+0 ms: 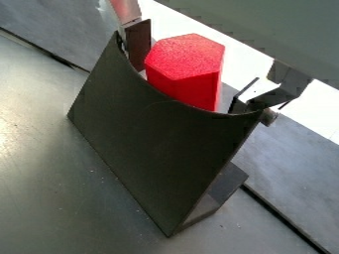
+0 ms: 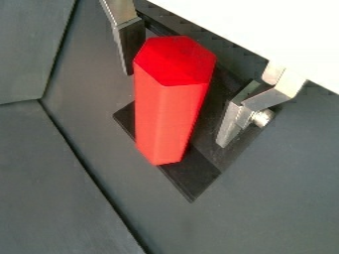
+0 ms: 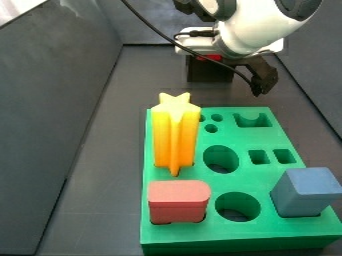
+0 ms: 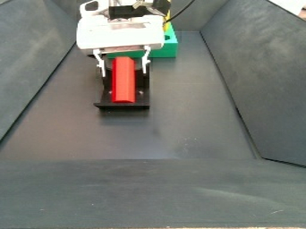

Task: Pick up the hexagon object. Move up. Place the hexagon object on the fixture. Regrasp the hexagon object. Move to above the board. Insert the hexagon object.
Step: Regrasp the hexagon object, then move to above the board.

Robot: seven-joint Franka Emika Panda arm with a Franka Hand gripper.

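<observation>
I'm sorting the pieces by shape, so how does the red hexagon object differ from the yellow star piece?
The hexagon object is red and flat-sided; the yellow star has pointed ridges. The hexagon object stands on the fixture between the end effector's fingers; the star stands upright in the green board. Both are long prisms.

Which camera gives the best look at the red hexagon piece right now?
A wrist view: the hexagon object shows whole, on the fixture between the end effector fingers. The fixture hides its lower part elsewhere; one side view shows its length, another hides it.
</observation>
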